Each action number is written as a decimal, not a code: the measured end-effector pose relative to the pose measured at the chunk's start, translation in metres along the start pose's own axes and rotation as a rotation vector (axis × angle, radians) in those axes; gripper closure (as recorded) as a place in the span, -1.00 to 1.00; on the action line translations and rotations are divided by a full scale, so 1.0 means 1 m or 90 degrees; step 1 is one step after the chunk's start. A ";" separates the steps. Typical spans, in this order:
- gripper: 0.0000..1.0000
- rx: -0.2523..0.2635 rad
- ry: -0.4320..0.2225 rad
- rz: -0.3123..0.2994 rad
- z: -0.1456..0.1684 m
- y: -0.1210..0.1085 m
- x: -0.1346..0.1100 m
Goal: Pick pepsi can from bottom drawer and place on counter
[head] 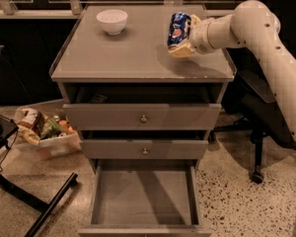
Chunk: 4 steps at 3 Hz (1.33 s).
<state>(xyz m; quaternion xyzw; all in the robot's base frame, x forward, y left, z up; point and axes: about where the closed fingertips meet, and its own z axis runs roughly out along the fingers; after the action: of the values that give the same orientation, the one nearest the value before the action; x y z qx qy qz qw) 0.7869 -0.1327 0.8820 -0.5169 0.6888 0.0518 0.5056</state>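
The pepsi can (178, 31) is dark blue with a round red-white-blue logo. It is held tilted just above the right part of the counter (108, 58). My gripper (183, 33) comes in from the right on a pale arm and is shut on the can, with one tan finger (180, 50) below it and another behind its top. The bottom drawer (144, 197) is pulled open and its grey floor is bare.
A white bowl (112, 21) stands on the counter's far left. The two upper drawers (143, 117) with round knobs are slightly out. A box of snacks (45, 132) lies on the floor at left. A dark chair base (256, 172) stands at right.
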 end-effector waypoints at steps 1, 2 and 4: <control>1.00 -0.047 0.053 0.027 0.009 0.001 0.015; 1.00 -0.109 0.094 0.036 0.015 0.009 0.022; 0.18 -0.157 0.100 0.047 0.013 0.017 0.030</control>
<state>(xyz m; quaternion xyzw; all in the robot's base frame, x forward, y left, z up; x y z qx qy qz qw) 0.7840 -0.1372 0.8452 -0.5517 0.7335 0.1142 0.3803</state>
